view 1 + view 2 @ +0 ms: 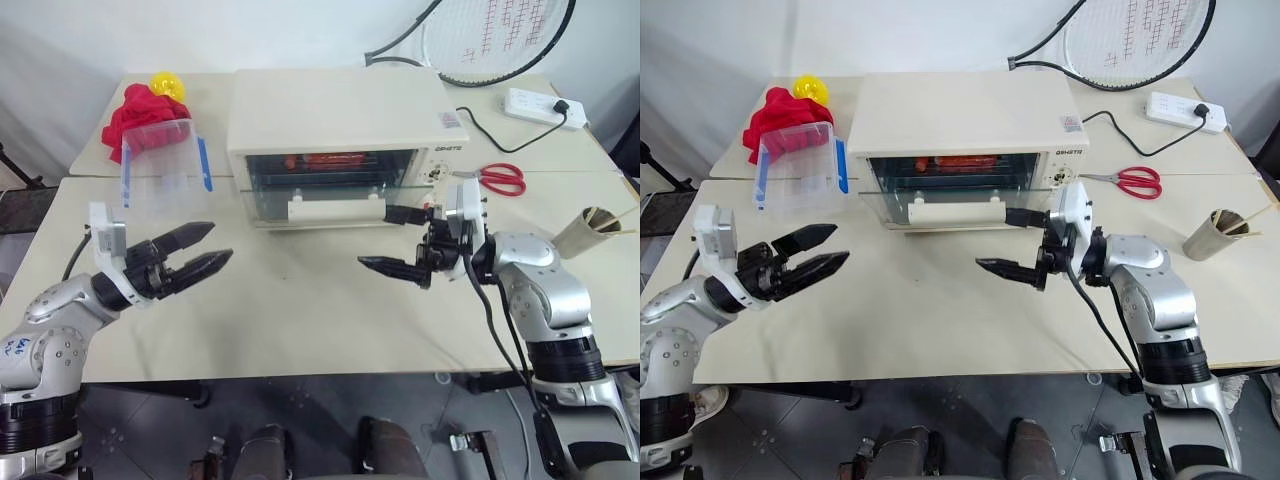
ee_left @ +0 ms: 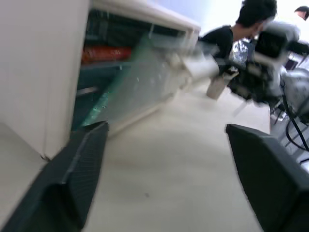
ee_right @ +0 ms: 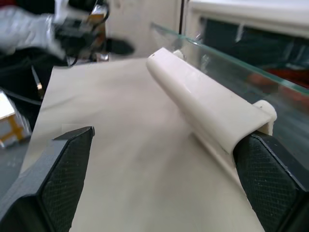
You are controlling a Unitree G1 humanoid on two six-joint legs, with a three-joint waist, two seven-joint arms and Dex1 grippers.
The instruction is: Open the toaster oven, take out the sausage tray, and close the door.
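I can make out small dark lettering on the toaster oven [image 1: 970, 140], on its front panel above the knobs. It's too small for me to read.

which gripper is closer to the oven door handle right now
Right. The right gripper sits open at the handle's right end, one finger beside it. The left gripper hangs open over the table, well off to the handle's left.
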